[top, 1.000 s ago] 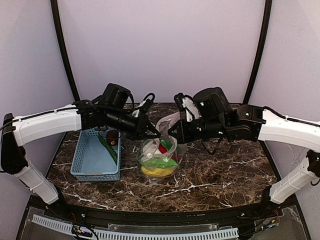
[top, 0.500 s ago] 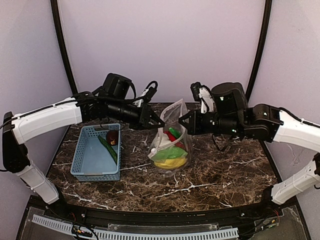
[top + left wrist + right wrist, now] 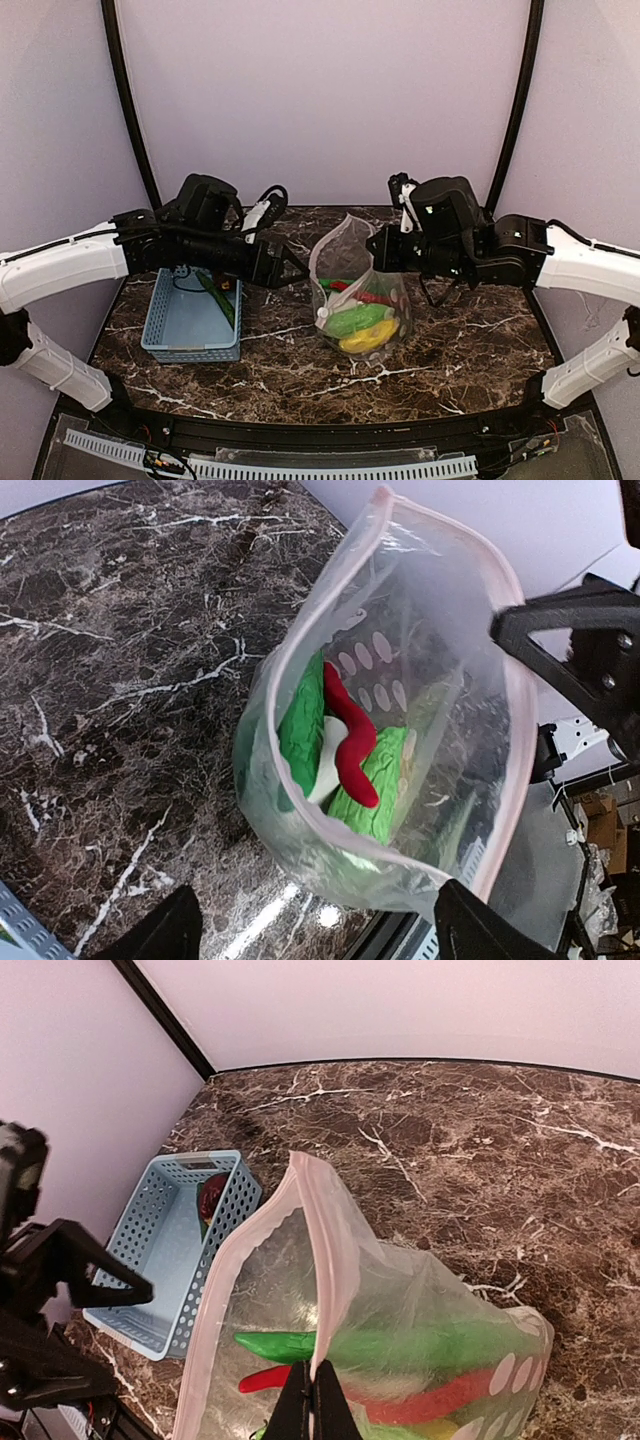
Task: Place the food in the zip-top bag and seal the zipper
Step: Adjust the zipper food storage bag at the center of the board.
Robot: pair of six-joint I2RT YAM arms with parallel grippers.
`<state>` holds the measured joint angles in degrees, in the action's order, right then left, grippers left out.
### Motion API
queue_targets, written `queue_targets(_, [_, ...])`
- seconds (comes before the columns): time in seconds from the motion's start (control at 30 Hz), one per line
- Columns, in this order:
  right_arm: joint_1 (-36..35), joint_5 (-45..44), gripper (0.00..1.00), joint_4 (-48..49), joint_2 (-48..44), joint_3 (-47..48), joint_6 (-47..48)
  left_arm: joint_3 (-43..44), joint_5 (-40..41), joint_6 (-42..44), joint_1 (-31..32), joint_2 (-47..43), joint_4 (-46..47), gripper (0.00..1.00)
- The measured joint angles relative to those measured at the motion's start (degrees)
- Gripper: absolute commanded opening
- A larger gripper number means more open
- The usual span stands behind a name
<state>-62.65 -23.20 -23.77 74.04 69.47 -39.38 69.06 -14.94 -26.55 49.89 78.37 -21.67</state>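
**L arm nearer the leftover food**

L gripper (image 3: 288, 270) gapes empty, just left of the zip-top bag (image 3: 360, 305) mid-table. R gripper (image 3: 313, 1400) pinches the zipper (image 3: 322, 1210). In basket (image 3: 165, 345), below L wrist: green long piece (image 3: 218, 300), lying front-to-back, and prob. dark red fruit (image 3: 212, 1195).

**Zip-top bag** (image 3: 342, 252): clear, crinkly, upright, its mouth gaping. I hold one mouth edge pinched in my right gripper (image 3: 312, 1400).

**Zipper** (image 3: 322, 1230): pale pink strip running round the mouth, unsealed.

**Food inside the bag:**
- red chilli (image 3: 347, 735)
- white piece (image 3: 325, 768)
- green leafy bunch (image 3: 372, 790)
- green long piece (image 3: 400, 1345)
- yellow oval piece (image 3: 368, 338), lowest in the bag

**Food outside the bag**, lying in the light blue basket (image 3: 178, 325) to my left:
- dark red fruit (image 3: 212, 1195), at the far end
- second green long piece (image 3: 218, 298), along the basket's right wall
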Motion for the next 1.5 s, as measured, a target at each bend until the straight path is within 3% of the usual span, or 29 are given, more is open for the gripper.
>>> queue_targets(0.2, [0.11, -1.29, 0.00, -0.17, 4.11, 1.70, -0.68, -8.96, 1.05, 0.39, 2.78, -9.27, 3.48, 0.87])
queue_targets(0.43, [0.11, -1.31, 0.00, -0.28, 6.82, 2.93, -1.25, -15.45, 0.83, -2.19, 8.11, -8.20, 7.58, 0.86])
queue_targets(0.5, [0.11, -1.33, 0.00, -0.28, 6.86, 3.02, -1.25, -15.85, 0.81, -3.04, 9.46, -7.17, 9.25, 0.81])
queue_targets(0.57, [0.13, -1.36, 0.00, -0.26, 6.86, 3.08, -1.25, -15.82, 0.81, -3.78, 10.58, -5.68, 11.02, 0.65])
queue_targets(0.7, [0.20, -1.36, 0.00, -0.28, 6.86, 3.08, -1.25, -15.74, 1.25, -4.74, 11.45, -3.30, 12.68, 0.44])
queue_targets(0.93, [0.22, -1.51, 0.00, -0.28, 6.86, 3.08, -1.25, -15.63, 3.96, -5.29, 11.47, -2.84, 13.49, 0.33])
queue_targets(1.13, [0.22, -1.51, 0.00, -0.28, 6.86, 3.08, -1.25, -13.42, 3.98, -5.73, 11.50, -1.62, 13.92, 0.04])
queue_targets(1.23, [0.31, -1.51, 0.01, -0.28, 6.86, 3.08, -1.20, -10.93, 3.91, -4.92, 11.50, 0.00, 13.57, 0.01])
queue_targets(1.5, [1.95, 0.35, 0.58, -0.76, 4.24, 3.19, 4.70, -0.28, 5.38, 1.81, 11.50, 1.33, 3.69, 0.01])
